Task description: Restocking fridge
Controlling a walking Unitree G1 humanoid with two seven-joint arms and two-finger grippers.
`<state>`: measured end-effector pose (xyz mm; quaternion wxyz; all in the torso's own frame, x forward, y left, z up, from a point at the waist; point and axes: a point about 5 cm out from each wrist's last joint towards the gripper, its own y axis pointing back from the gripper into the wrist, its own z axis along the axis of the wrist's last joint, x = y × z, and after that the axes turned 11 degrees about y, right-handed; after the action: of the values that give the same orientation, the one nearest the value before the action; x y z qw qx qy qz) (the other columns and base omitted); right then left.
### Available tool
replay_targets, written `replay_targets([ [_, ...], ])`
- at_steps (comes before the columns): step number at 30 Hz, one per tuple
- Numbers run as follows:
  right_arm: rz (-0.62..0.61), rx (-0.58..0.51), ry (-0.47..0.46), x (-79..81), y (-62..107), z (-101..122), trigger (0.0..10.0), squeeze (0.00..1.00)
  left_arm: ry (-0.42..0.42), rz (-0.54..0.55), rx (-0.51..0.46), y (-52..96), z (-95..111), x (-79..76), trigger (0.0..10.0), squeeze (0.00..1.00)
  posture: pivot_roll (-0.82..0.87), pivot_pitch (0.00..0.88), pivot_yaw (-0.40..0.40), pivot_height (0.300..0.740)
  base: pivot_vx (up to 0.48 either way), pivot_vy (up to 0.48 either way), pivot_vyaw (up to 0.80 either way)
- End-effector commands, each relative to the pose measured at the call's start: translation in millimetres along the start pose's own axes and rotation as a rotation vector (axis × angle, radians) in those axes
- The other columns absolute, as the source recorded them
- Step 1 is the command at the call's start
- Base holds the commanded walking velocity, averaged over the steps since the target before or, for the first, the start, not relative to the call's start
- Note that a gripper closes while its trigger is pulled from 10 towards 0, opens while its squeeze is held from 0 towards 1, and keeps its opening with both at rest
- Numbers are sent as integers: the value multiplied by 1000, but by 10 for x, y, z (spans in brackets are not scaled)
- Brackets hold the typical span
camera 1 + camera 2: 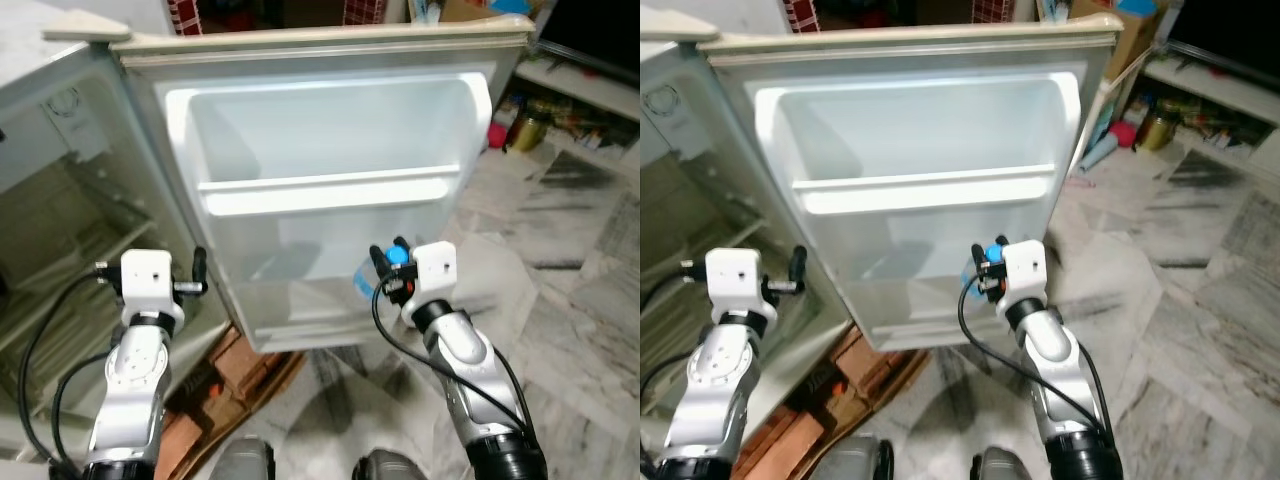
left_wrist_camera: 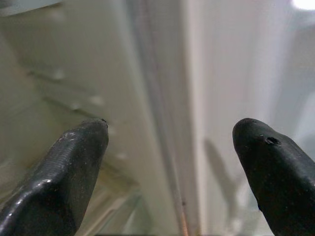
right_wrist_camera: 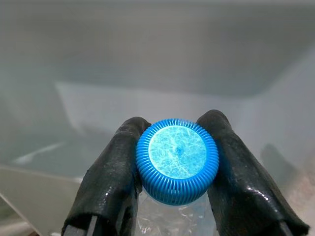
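1. The right gripper (image 3: 175, 162) is clamping a clear plastic bottle (image 3: 172, 219) by its neck — both black fingers (image 3: 110, 177) are pressing against the ribbed blue cap (image 3: 177, 153), one on each side.
2. In the head views the right gripper is holding the bottle just in front of the lower part of the open fridge door (image 1: 320, 190), below the door shelf (image 1: 330, 190) and near the door's bottom edge; the blue cap (image 1: 397, 255) is showing between the fingers.
3. The left gripper (image 2: 172, 147) is standing wide open and holding nothing — its two fingertips (image 2: 81, 147) are well apart, pointing at the seam where the door meets the fridge cabinet (image 1: 60, 220).
4. In the head views the left gripper (image 1: 198, 272) is hovering at the hinge-side edge of the door, beside the cabinet's open interior.
5. Most of the bottle's body is being hidden by the fingers and cut off at the frame edge; whether it is touching the door cannot be made out.
6. The cabinet's shelves are looking dim and blurred.
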<state>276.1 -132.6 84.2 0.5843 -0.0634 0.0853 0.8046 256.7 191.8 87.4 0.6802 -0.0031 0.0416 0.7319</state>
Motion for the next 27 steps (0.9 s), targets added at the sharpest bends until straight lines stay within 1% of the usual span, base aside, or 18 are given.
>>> replay_targets([
  [1, -29, -25, 11, -96, 21, 51, 10000, 0, 4, -6, 11, 20, -21, -33, 10000, 0, 43, 87, -30, 740, 0, 0, 0],
  [11, -27, -25, 7, -103, 21, 45, 10000, 0, 6, -8, 12, 15, -18, -48, 10000, 0, 42, 91, -31, 740, 0, 0, 0],
  [15, -26, -23, 4, -105, 21, 41, 10000, 0, 5, -9, 13, 15, -18, -52, 10000, 0, 43, 92, -31, 722, 0, 0, 0],
  [18, -26, -23, 2, -101, 19, 40, 10000, 0, 6, -10, 12, 12, -16, -57, 10000, 0, 42, 93, -30, 697, 0, 0, 0],
  [22, -25, -22, 2, -99, 18, 39, 10000, 0, 6, -12, 12, 9, -16, -63, 10000, 0, 41, 94, -30, 682, 0, 0, 0],
  [24, -23, -22, -1, -98, 19, 35, 10000, 0, 6, -14, 12, 8, -16, -68, 10000, 0, 41, 95, -30, 657, 0, 0, 0],
  [25, -23, -22, -1, -98, 19, 35, 10000, 0, 6, -14, 12, 8, -16, -68, 10000, 0, 41, 95, -30, 657, 0, 0, 0],
  [27, -24, -22, -1, -98, 18, 35, 10000, 0, 6, -14, 11, 8, -15, -69, 10000, 0, 41, 95, -30, 642, 0, 0, 0],
])
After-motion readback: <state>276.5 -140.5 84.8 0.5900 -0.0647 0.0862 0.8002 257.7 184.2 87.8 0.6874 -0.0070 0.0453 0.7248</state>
